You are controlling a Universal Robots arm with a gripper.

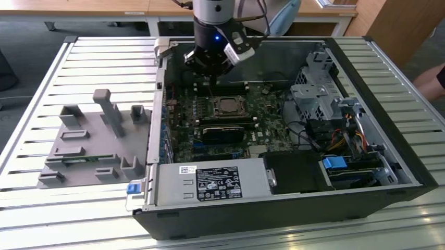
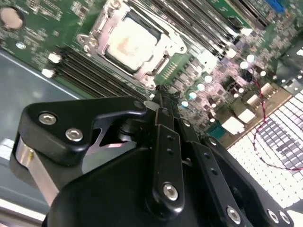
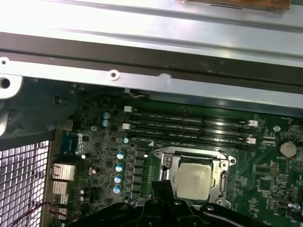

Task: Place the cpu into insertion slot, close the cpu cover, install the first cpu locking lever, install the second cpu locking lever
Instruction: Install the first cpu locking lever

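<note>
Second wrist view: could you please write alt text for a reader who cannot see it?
The black gripper, its jaws shut on nothing, hangs above a green circuit board. Just beyond its tip, a pale square chip lies in a silvery metal frame that sits flat around it; long dark memory slots run beside it.

Insertion slot (image 3: 221,176): near rim lying hidden behind the gripper (image 3: 161,186). Cpu cover (image 2: 166,47): blurring into the slot's rim. Person's arm (image 1: 436,83): being cropped at the exterior view's right edge.
</note>
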